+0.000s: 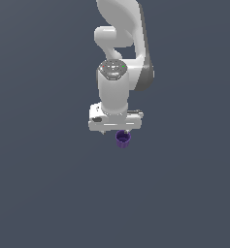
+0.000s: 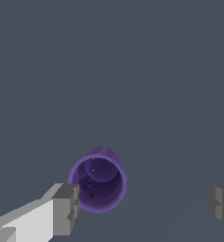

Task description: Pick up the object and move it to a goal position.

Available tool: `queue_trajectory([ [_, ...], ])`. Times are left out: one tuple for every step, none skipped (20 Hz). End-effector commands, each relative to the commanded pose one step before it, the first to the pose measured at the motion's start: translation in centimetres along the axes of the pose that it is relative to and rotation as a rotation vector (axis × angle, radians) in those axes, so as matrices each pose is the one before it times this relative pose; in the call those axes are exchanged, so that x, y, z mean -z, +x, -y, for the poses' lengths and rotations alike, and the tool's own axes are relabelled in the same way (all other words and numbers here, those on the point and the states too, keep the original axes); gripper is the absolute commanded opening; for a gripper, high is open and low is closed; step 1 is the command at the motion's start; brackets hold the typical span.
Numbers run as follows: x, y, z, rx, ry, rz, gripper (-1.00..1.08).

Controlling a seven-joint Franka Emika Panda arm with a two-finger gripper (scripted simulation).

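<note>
The object is a small dark purple cup (image 1: 123,139), upright with its open rim up, on the flat grey floor (image 1: 48,184). The white gripper (image 1: 115,131) hangs straight over it in the exterior view, and the hand hides part of the cup. In the wrist view I look down into the cup (image 2: 98,182). The gripper (image 2: 144,205) is open, with its jaws wide apart. The cup lies between them, close to one grey fingertip (image 2: 66,208) and far from the other. That fingertip overlaps the cup's rim in the picture; I cannot tell if it touches.
Only the plain grey floor (image 2: 132,71) and the white arm (image 1: 119,43), which comes down from the top of the exterior view, show around the cup.
</note>
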State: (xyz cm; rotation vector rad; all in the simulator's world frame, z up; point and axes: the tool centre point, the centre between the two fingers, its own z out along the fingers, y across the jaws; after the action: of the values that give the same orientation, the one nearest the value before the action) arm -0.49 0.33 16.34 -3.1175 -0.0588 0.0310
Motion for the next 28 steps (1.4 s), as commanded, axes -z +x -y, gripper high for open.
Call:
queue_trajectory([
  [0.0,0.0,-0.001,0.0,0.0,0.0,0.28],
  [0.015,-0.011,-0.055,0.0,0.0,0.0,0.28],
  [-0.028,-0.009,-0.04,0.00178,-0.00076,0.00123,0.28],
  [-0.018,-0.025,-0.116,0.0022,-0.00092,0.00156,0.28],
  [-0.019,-0.036,-0.168,0.00291,-0.0012,0.00209,0.28],
  [-0.022,-0.038,-0.175,0.00308,-0.00125,0.00227,0.28],
  [-0.014,-0.028,-0.128,0.00216,-0.00084,0.00165,0.28],
  [-0.008,-0.016,-0.078,0.00126,-0.00046,0.00103,0.28],
  [0.021,-0.013,-0.054,0.0,0.0,0.0,0.28],
  [-0.014,0.011,0.046,0.0,0.0,0.0,0.28],
  [-0.033,0.009,0.024,0.0,0.0,0.0,0.28],
  [-0.009,-0.02,0.021,0.00156,-0.0014,-0.00061,0.28],
  [-0.053,-0.026,0.032,0.00288,-0.0023,-0.00053,0.28],
  [-0.077,-0.037,0.049,0.00401,-0.00322,-0.00085,0.28],
  [-0.101,-0.047,0.07,0.00524,-0.00418,-0.00117,0.28],
  [-0.122,-0.058,0.089,0.00646,-0.00507,-0.00147,0.28],
  [-0.142,-0.069,0.107,0.00774,-0.00595,-0.00173,0.28],
  [-0.163,-0.08,0.126,0.00907,-0.0068,-0.00202,0.28],
  [-0.183,-0.091,0.15,0.01044,-0.00763,-0.00235,0.28],
  [-0.202,-0.102,0.175,0.01185,-0.00841,-0.00269,0.28],
  [-0.22,-0.113,0.202,0.01334,-0.00914,-0.00304,0.28],
  [-0.237,-0.124,0.232,0.0149,-0.00983,-0.00343,0.28],
  [-0.252,-0.136,0.266,0.01653,-0.01046,-0.00383,0.28],
  [-0.266,-0.146,0.303,0.01821,-0.01099,-0.00427,0.28],
  [-0.277,-0.157,0.343,0.01994,-0.01143,-0.00472,0.28],
  [-0.287,-0.167,0.386,0.02173,-0.01177,-0.00521,0.28],
  [-0.294,-0.176,0.434,0.02358,-0.012,-0.00573,0.28],
  [-0.299,-0.185,0.486,0.02549,-0.0121,-0.00628,0.28],
])
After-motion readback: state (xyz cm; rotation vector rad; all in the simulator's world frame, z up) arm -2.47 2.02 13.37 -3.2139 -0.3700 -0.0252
